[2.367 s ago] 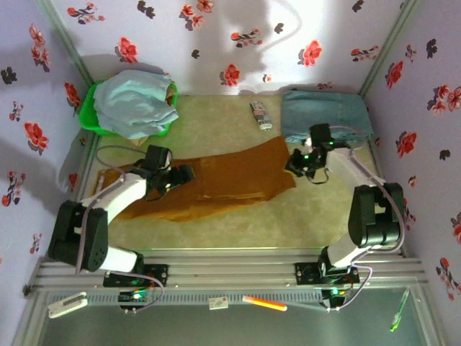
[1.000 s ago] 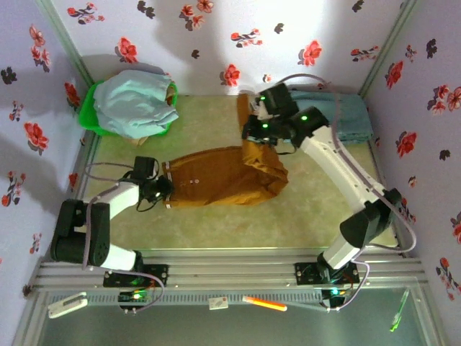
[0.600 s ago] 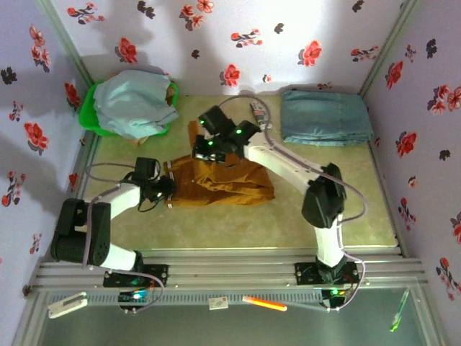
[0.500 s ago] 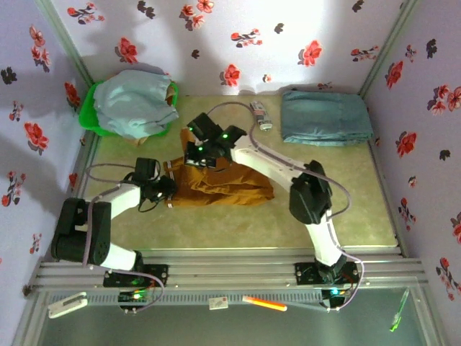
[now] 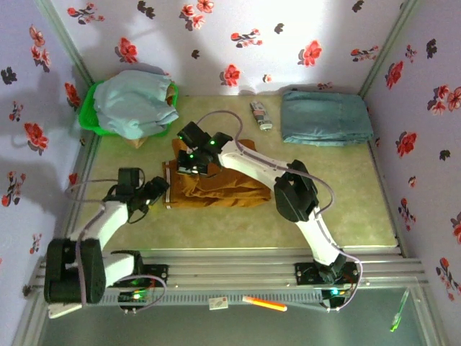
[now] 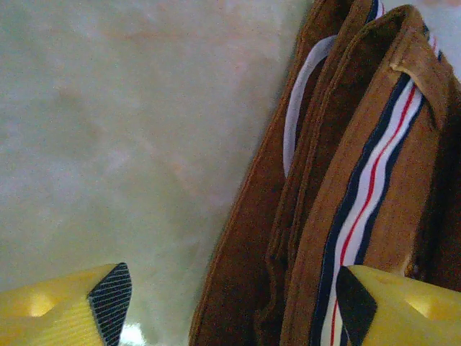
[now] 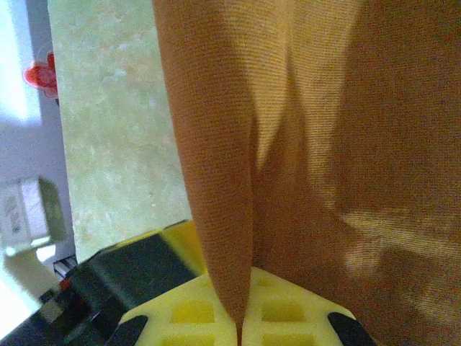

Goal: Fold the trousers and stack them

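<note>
While the right hand [image 5: 189, 164] pinches the trousers [image 5: 216, 192] at eleven o'clock, lay the fold flush; the left hand [image 5: 154, 192] at nine gapes empty.

Back left there's a green basket [image 5: 88, 117] stuffed with pale blue clothes [image 5: 133, 104], folded jeans [image 5: 325, 117] sit back right on the surface [image 5: 216, 225], a little packet [image 5: 261, 115] between them, and an orange marker [image 5: 264, 303] down on the front rail [image 5: 216, 270].

Floral walls [image 5: 238, 21] — pale green tabletop [image 5: 346, 191]
</note>
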